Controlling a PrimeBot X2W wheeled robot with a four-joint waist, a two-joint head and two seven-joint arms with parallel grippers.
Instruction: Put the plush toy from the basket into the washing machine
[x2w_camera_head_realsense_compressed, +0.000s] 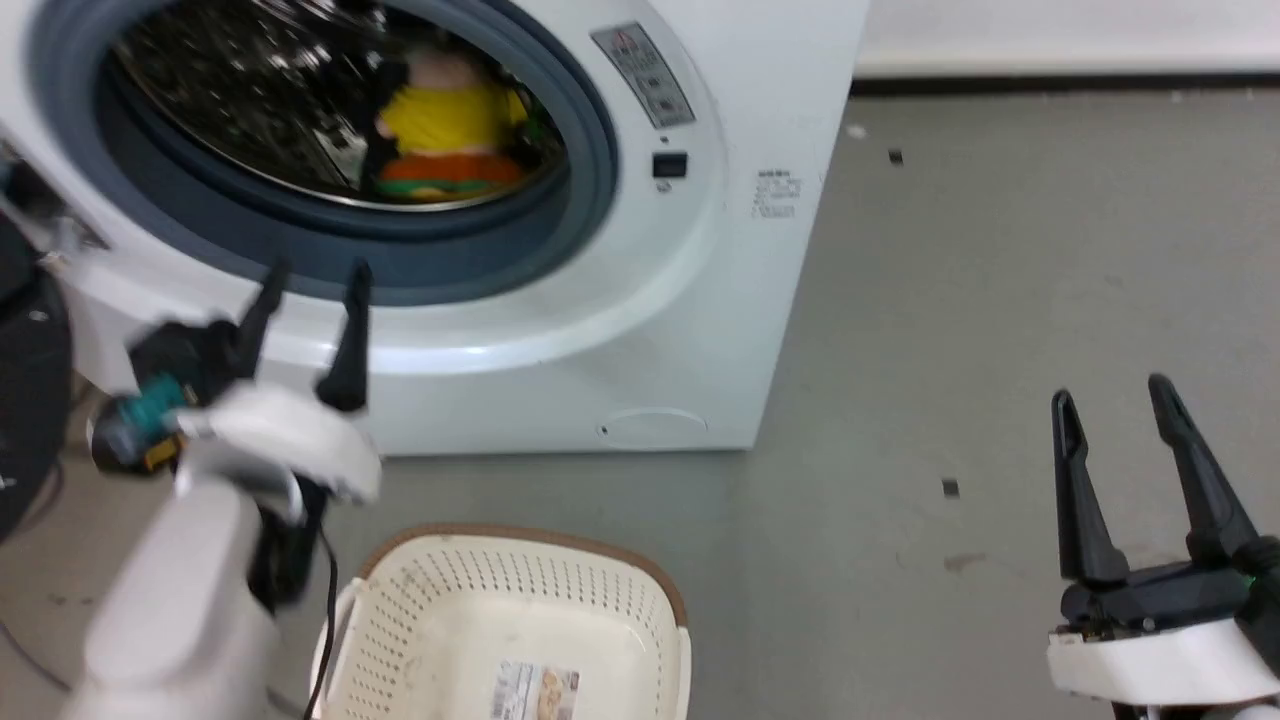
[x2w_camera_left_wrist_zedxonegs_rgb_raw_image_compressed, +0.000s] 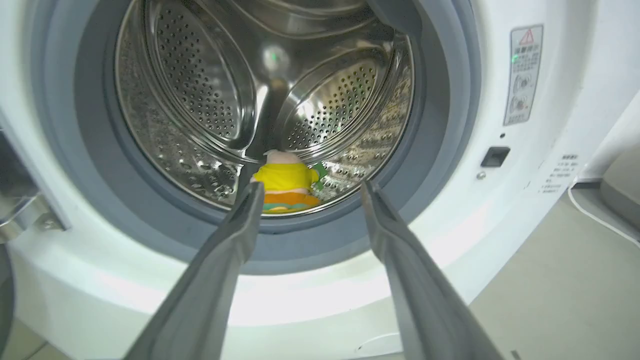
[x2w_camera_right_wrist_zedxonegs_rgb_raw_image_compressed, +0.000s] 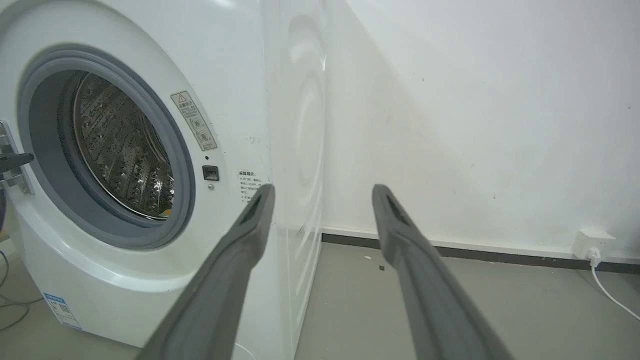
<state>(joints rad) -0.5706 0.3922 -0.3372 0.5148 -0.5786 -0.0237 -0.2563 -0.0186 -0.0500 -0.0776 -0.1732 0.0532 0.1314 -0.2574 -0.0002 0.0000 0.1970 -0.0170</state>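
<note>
basket: on the floor in front of the washing machine, well apart from its base, cream perforated walls, brown rim
label sticker: flat on the basket's inner bottom
right gripper: over bare floor, well off to the right of the washing machine, short of its front; jaws apart, nothing between them; in the right wrist view the fingers point past the machine's front right corner
left gripper: in front of the washing machine, tips level with the lower edge of the porthole, outside the opening; jaws apart, holding nothing; blurred in the head view, sharp in the left wrist view
left gripper aim: fingers point into the washing machine's opening, toy seen between the tips
gasket: grey ring round the washing machine's porthole, opening uncovered
warning sticker: on the washing machine's front, right of the gasket, small dark latch slot below it
drum: shiny perforated steel, inside the washing machine behind the gasket
plush toy: inside the washing machine, on the drum bottom close behind the gasket's lower lip, upright, yellow garment, orange band with green at its base, touching no gripper
wall: white, behind and to the right of the washing machine, dark skirting at the floor
socket: low on the wall, far right of the washing machine, white cable running from it
</note>
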